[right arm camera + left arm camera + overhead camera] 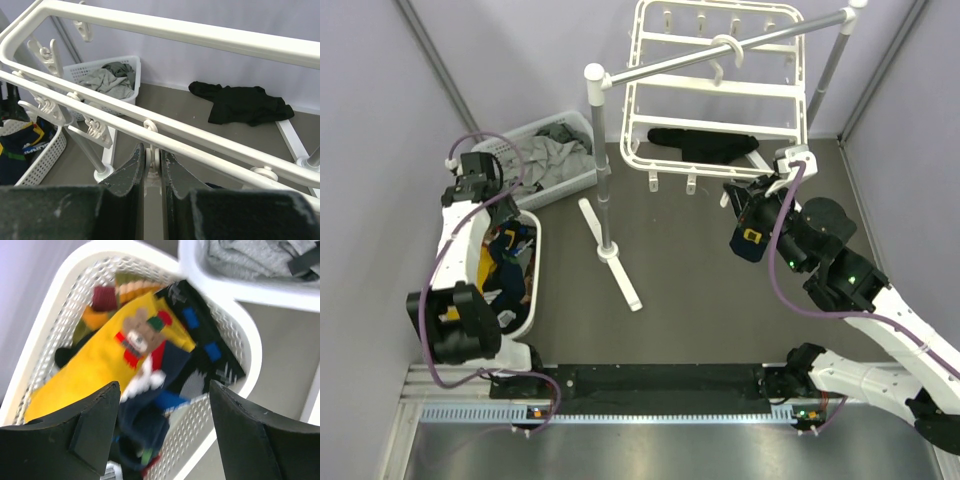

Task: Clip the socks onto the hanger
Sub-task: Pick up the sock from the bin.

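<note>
From above, the socks (510, 262) lie heaped in an oval basket (541, 262) at the desk's left, well apart from the hanger (700, 86). Left wrist: the left tool (164, 387) gapes empty over the yellow sock (95, 365), which looks soft, light and limp and is probably best pinched at a raised fold. Right wrist: the right tool (152, 152) is clenched on a stiff clip (153, 195).

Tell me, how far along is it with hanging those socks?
Early. Done: no sock clearly clipped to the hanger. In hand: the right gripper pinches a clip, a dark sock lying below it. Still to do: the socks in the basket, under the open left gripper.
</note>
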`<move>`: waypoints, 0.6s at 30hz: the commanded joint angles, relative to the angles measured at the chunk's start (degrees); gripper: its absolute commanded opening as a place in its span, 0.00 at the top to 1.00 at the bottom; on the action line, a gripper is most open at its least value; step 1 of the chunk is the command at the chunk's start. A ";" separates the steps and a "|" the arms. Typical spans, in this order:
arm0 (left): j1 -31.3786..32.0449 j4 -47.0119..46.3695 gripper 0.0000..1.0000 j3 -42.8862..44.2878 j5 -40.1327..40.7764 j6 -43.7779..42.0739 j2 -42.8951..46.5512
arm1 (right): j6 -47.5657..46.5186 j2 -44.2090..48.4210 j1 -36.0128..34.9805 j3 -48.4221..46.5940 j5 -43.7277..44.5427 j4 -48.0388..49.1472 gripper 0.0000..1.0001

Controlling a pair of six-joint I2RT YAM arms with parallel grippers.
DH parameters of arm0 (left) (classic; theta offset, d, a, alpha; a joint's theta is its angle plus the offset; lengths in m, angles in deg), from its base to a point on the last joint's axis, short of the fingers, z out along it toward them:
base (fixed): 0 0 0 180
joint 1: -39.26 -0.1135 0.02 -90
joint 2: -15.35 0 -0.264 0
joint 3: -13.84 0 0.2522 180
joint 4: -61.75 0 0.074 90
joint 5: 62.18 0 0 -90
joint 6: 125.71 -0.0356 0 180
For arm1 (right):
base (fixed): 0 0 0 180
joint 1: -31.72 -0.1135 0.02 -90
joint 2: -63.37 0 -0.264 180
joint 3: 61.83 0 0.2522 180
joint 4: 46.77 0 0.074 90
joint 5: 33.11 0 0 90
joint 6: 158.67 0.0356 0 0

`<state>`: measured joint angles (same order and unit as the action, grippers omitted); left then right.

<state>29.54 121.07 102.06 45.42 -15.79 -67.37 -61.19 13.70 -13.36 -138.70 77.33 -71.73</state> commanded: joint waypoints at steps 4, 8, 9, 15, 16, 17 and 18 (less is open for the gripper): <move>-0.39 3.56 0.24 8.59 -2.31 -4.54 -11.93 | -1.33 0.01 0.52 -1.84 -0.58 0.65 1.00; -0.30 6.37 0.28 10.71 0.75 -6.29 -15.89 | -1.86 0.01 0.52 -1.40 0.03 0.74 1.00; -0.30 6.56 0.29 10.88 1.11 -6.47 -17.03 | -2.12 -0.08 0.61 -1.23 0.29 0.83 1.00; -0.30 9.98 0.51 12.47 2.09 -5.69 -17.74 | -2.30 -0.60 0.61 -1.22 0.47 1.18 1.00; -0.22 10.33 0.51 12.29 1.82 -5.60 -17.31 | -2.30 -0.69 0.61 -1.14 0.47 1.27 1.00; -0.13 10.77 0.51 11.86 1.73 -5.42 -16.43 | -2.21 -0.78 0.52 -1.05 0.47 1.18 1.00; -0.13 10.69 0.51 11.42 2.08 -5.59 -15.99 | -2.21 -0.78 0.61 -1.05 0.21 1.27 1.00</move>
<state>29.54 129.05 111.94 46.23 -21.30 -85.97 -62.59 13.61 -13.34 -138.70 77.42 -71.47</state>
